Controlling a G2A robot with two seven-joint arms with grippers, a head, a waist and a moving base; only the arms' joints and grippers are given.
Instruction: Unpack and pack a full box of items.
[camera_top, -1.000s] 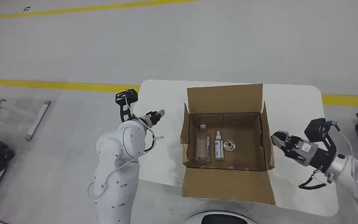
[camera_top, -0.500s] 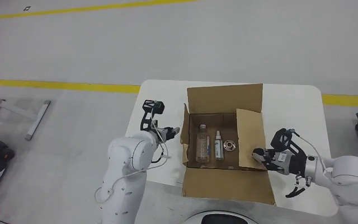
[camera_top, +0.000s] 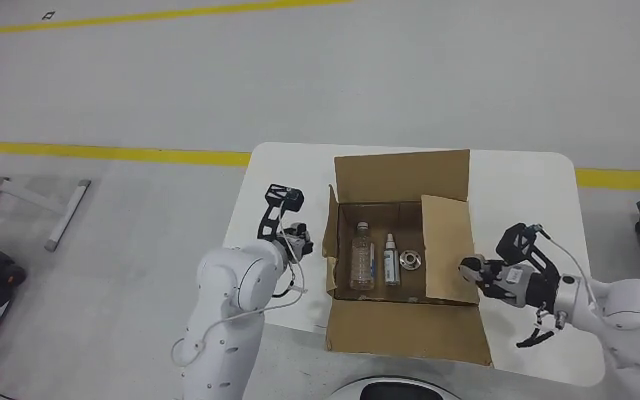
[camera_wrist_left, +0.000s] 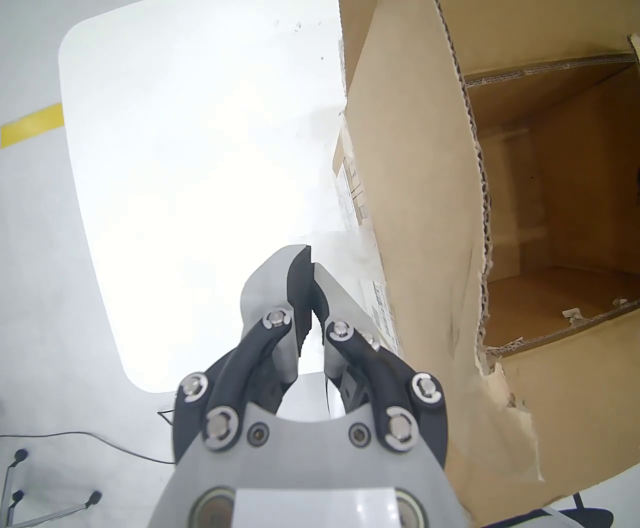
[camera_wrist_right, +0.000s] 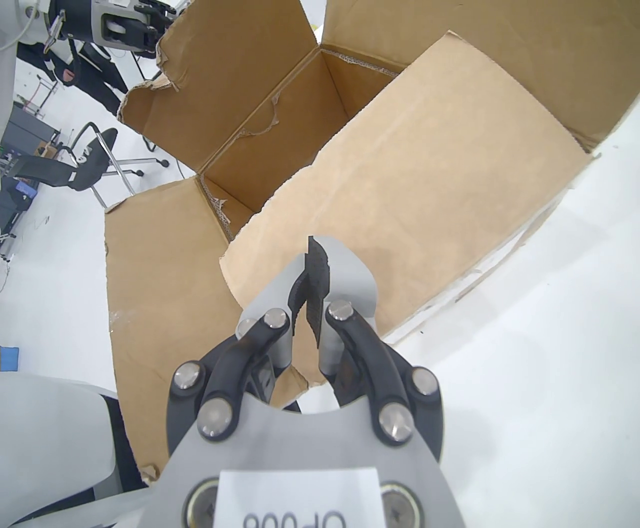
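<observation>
Your open cardboard box (camera_top: 400, 212) sat on the white table (camera_top: 290, 170), its mouth facing up and its longer side running left to right across the tabletop. The far flap (camera_top: 400, 175) stood up and back. The near flap (camera_top: 410, 335) lay folded out toward the robot, and the left flap (camera_top: 329, 235) stood close to upright. The right flap (camera_top: 446, 245) leaned inward over part of the opening.

On the box floor, toward its left side, a clear bottle (camera_top: 362, 262) lay flat. Its long axis ran near to far and its cap pointed to the far wall. Just beside it a small spray bottle (camera_top: 390, 260) lay parallel, nozzle end likewise to the far wall (the two were near but apart). A round metal part (camera_top: 409, 262) rested just to the right of the spray bottle.

Your left gripper (camera_wrist_left: 306, 257) hung outside the box by its left wall, over bare table. Its fingers (camera_wrist_left: 297, 280) were pressed together with nothing between them. Your right gripper (camera_wrist_right: 315, 250) was at the outer face of the right flap, fingers also together and empty; whether the tips actually touched the cardboard could not be told.
</observation>
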